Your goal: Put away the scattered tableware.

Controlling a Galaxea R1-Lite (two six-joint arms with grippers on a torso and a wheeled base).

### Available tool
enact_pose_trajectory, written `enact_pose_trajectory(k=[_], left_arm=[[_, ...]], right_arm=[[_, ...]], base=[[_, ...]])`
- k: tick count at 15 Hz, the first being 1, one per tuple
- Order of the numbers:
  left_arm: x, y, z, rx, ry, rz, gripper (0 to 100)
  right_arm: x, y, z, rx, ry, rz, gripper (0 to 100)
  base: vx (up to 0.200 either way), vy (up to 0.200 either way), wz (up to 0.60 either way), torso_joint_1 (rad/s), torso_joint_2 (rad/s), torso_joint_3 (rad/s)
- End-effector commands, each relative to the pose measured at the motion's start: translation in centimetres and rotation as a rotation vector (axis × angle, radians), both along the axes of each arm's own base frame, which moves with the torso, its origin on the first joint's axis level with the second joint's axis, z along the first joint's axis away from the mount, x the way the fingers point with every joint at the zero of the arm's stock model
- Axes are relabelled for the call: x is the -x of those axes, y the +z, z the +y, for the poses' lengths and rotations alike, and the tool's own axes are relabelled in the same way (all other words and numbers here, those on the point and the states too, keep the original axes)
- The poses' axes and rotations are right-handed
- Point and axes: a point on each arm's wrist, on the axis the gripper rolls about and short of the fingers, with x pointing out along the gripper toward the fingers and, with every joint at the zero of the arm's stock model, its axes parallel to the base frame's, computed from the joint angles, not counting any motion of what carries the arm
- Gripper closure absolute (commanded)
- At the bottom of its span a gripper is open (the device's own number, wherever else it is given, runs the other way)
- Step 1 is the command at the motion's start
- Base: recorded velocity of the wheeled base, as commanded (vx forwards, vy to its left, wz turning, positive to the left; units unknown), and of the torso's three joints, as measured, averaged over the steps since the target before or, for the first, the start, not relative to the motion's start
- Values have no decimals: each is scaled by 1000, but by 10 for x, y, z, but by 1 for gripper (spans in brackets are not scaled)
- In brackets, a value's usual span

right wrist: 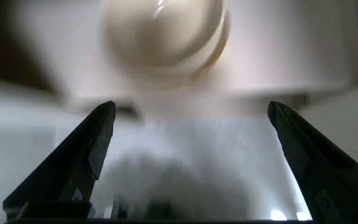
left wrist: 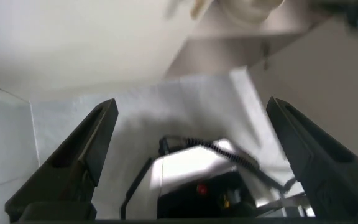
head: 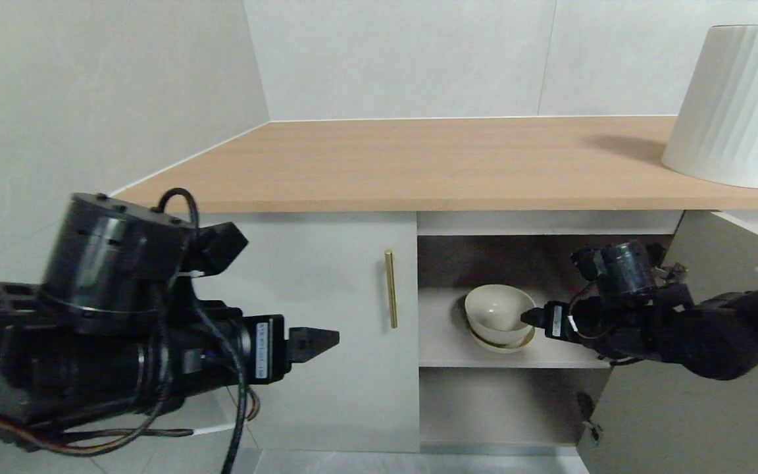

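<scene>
in the head view the lower bowl (head: 503, 343) was mostly hidden under the upper bowl (head: 497, 313), with only its rim showing. the right gripper (head: 526, 316) covered a bit of the upper bowl's rim, and contact could not be told. the shade (head: 734, 105) on the table (head: 418, 164) and the open door (head: 695, 408) were cut off by the right edge. the bowls (right wrist: 165, 37) were blurred in the right wrist view. in the left wrist view the bowls (left wrist: 241, 9) were blurred and cut by the edge.
</scene>
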Motion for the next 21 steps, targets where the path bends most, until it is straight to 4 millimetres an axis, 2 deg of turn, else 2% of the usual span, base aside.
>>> enact_pose_trajectory(k=[1,5,10,14,21], left_arm=[[32,15,34,52,40,-61,0],[37,11,61,97,113,-51,0],[43,22,62,123,83,-96,0],[43,21,61,120,85,-92,0],[38,17,60,108,85,-69,0]], right_arm=[[73,56,-14,-25,93,-25,0],[118,83,-32,-31,109,-20,0],[146,81,-38,-28,141,-13,0],[152,81,-34,-22,170,-18,0],[156,80,-36,-9,174,-1,0]], base=[[0,0,0,0,0,0],[0,0,0,0,0,0],[0,0,0,0,0,0],[0,0,0,0,0,0],[-200,0,0,2,1,2]])
